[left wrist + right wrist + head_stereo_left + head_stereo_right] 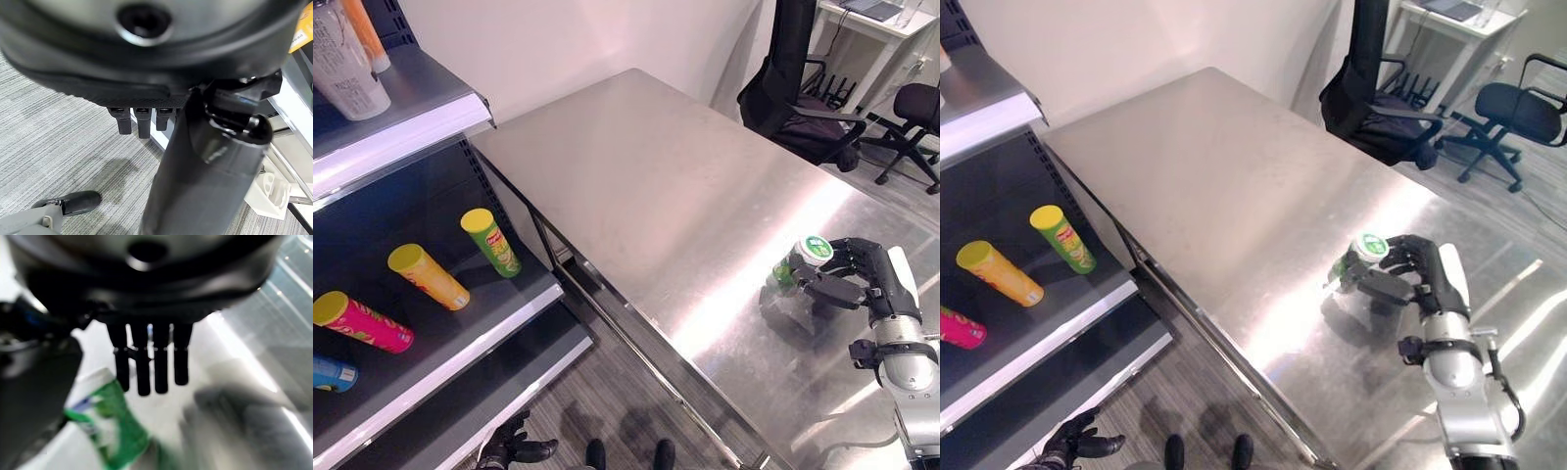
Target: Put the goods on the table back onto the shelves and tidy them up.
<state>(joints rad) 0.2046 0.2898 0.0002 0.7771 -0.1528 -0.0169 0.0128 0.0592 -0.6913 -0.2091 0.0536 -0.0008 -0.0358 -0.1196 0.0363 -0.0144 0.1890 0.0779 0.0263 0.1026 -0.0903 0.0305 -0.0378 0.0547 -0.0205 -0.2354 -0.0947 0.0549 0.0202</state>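
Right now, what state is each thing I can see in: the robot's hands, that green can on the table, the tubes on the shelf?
Right hand: fingers and thumb around the green can, not clearly closed on it.
Green can: upright on the steel table, white lid on.
Left hand: low by the floor, fingers relaxed, holding nothing.
Green tube: standing on the shelf, yellow lid on.
Orange tube: standing upright.
Pink tube: standing upright.

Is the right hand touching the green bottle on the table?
Cannot tell: the eye views show the right hand curled beside the green bottle, neither contact nor gap plain.
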